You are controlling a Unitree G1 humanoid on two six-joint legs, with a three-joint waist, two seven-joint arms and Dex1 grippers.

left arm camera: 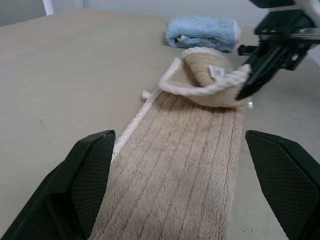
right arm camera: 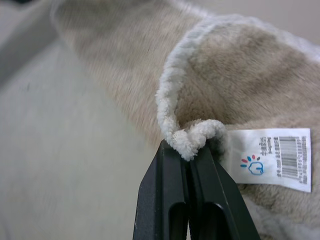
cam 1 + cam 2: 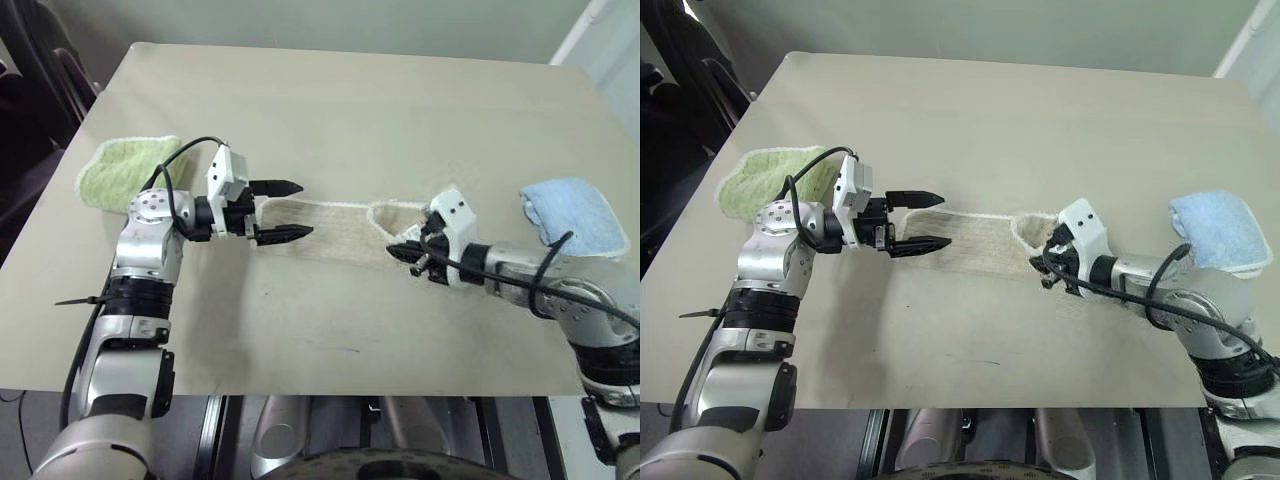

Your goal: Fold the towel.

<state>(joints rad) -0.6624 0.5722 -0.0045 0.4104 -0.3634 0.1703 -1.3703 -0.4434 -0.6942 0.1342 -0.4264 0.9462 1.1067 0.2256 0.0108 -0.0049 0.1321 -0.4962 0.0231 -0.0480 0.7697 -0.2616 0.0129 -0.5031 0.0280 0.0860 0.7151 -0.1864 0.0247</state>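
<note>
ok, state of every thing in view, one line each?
beige terry towel with white corded edging: flat strip on table, one end lifted and curled over
left gripper: open, straddling the strip's other end
right gripper: shut on towel's edging
fluffy light-green towel: folded
light-blue towel: folded

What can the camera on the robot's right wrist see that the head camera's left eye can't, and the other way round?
Right wrist view: the white label sewn to the towel, with a barcode and a small coloured drawing, and the white corded edge pinched between the shut fingers.

Left eye view: the whole table, the open left pincer over the towel's other end, a green towel and a blue towel.

Both: the beige towel held by the right pincer.
</note>
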